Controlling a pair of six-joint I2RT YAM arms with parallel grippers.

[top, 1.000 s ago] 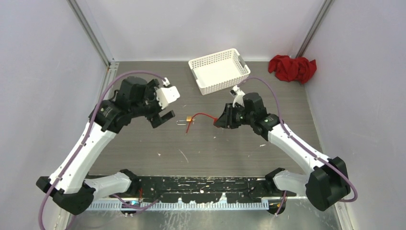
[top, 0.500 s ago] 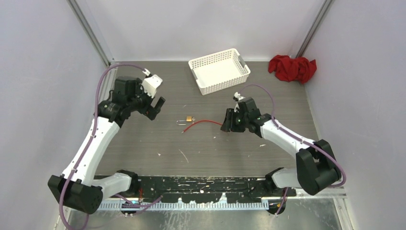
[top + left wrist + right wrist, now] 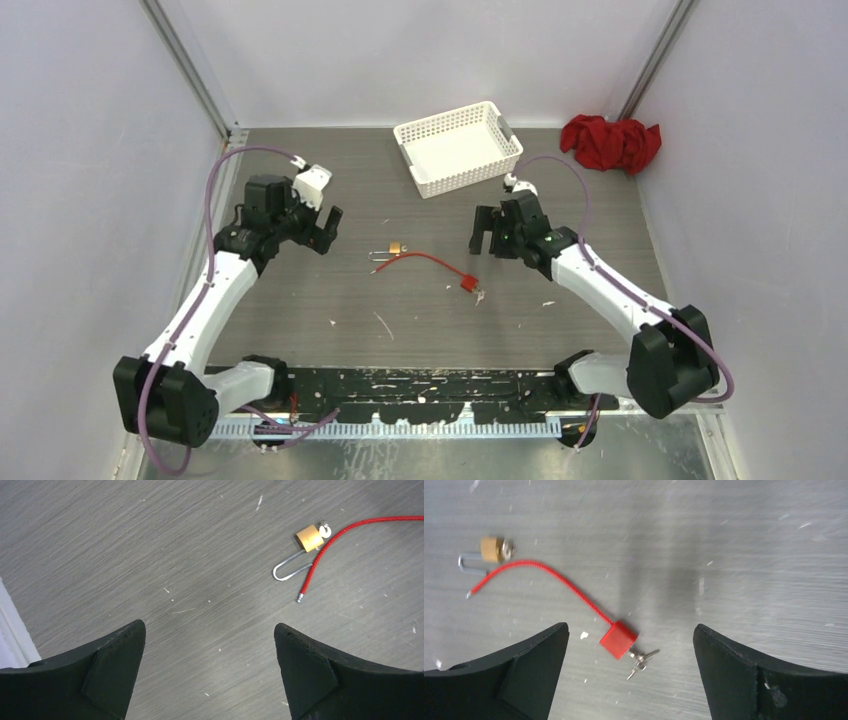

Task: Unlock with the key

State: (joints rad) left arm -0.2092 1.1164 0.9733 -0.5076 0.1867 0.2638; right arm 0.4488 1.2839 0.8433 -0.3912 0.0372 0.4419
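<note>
The grey, wood-grained tabletop (image 3: 560, 200) is flecked with white specks. At the centre of the top view lies a brass padlock (image 3: 397, 247). A red cable lock (image 3: 467, 283) lies lower right of it, keys (image 3: 480, 293) at its body and its cable's free end just beside the padlock. A white basket (image 3: 470, 180) sits upper centre and a red cloth (image 3: 610, 140) upper right.

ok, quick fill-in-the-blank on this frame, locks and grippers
1. The left gripper and the right gripper are both ____, holding nothing.
2. The keys lie against the ____ lock body.
3. The brass padlock lies on the table outside the ____ basket.

Missing words: open; red; white
</note>
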